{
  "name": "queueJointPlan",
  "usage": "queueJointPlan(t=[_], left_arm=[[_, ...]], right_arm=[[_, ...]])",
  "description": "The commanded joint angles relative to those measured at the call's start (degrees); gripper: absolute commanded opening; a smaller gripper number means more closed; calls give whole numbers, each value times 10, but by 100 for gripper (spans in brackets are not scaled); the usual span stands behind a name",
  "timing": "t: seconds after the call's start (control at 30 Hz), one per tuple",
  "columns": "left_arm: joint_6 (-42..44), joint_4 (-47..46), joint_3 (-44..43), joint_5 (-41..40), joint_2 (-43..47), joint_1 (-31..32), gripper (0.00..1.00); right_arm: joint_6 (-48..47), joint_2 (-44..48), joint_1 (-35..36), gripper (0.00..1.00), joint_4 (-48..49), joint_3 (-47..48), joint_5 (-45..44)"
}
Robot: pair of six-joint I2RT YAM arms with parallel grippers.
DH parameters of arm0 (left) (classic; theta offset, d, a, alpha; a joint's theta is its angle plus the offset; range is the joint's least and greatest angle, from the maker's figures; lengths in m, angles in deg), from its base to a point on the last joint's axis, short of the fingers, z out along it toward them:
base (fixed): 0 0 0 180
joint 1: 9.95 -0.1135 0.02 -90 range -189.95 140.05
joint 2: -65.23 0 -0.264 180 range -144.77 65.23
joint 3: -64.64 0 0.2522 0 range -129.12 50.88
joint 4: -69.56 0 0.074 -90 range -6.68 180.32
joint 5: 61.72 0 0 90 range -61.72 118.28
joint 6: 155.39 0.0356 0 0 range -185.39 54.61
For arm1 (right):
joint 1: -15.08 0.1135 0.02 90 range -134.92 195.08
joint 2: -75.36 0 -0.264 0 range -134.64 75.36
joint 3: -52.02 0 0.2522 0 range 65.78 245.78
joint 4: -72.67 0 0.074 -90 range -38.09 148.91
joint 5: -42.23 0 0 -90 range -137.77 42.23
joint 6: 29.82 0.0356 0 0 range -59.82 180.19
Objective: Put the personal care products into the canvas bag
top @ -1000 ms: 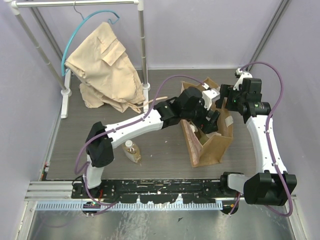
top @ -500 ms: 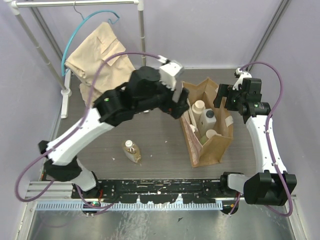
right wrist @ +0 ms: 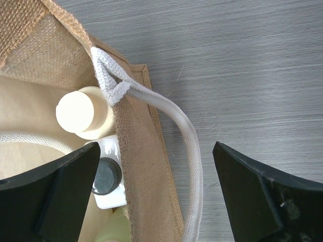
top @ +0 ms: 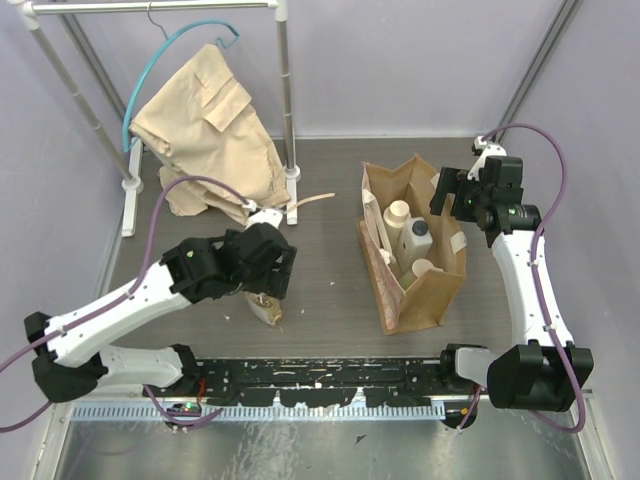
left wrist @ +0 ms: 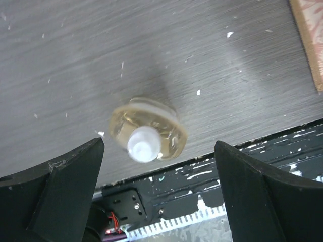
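The canvas bag [top: 432, 290] stands upright right of centre with its mouth open. Inside it are a cream round-capped bottle [top: 397, 213], a white bottle with a black cap [top: 418, 232] and a green-yellow bottle [top: 425, 268]. An amber bottle with a white cap [top: 268, 312] stands on the table near the front rail. My left gripper [top: 274, 284] hangs open directly above this amber bottle [left wrist: 146, 136], not touching it. My right gripper [top: 448, 196] is open over the bag's right rim [right wrist: 139, 151] and its pale handle [right wrist: 187, 146], beside the cream cap [right wrist: 78, 112] and black cap [right wrist: 107, 176].
A beige garment [top: 210, 135] hangs from a teal hanger on a white clothes rack [top: 285, 100] at the back left. A pale strip [top: 312, 202] lies on the table near the rack's foot. A black rail [top: 320, 375] runs along the near edge.
My left arm has pulled out of the bag, swung left and moved over the amber bottle. The right gripper has stayed by the bag's right rim.
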Motion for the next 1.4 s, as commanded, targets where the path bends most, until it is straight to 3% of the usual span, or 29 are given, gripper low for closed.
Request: queueJointPlan(t=[0.0, 0.13, 0.37, 0.57, 0.67, 0.83, 1.13, 1.37], left_arm=[[-98, 17, 49, -46, 76, 2, 98], [-105, 7, 71, -71, 120, 3, 98], [-106, -6, 78, -104, 121, 3, 98], [27, -59, -13, -113, 71, -38, 98], [104, -102, -60, -52, 34, -99, 98], [181, -224, -110, 175, -37, -210, 98], [249, -233, -357, 350, -267, -217, 98], [306, -174, -537, 393, -430, -217, 98]], right_arm=[[8, 4, -2, 100, 21, 10, -4], [7, 16, -1, 100, 22, 12, 20], [-16, 38, 32, 100, 6, 34, 41], [-31, 53, 117, 100, -23, 108, -7], [-34, 65, 149, 100, -41, 137, -18], [-38, 104, 183, 100, -66, 154, 12], [-69, 167, 192, 100, -115, 134, 163], [-64, 197, 199, 100, -122, 124, 203]])
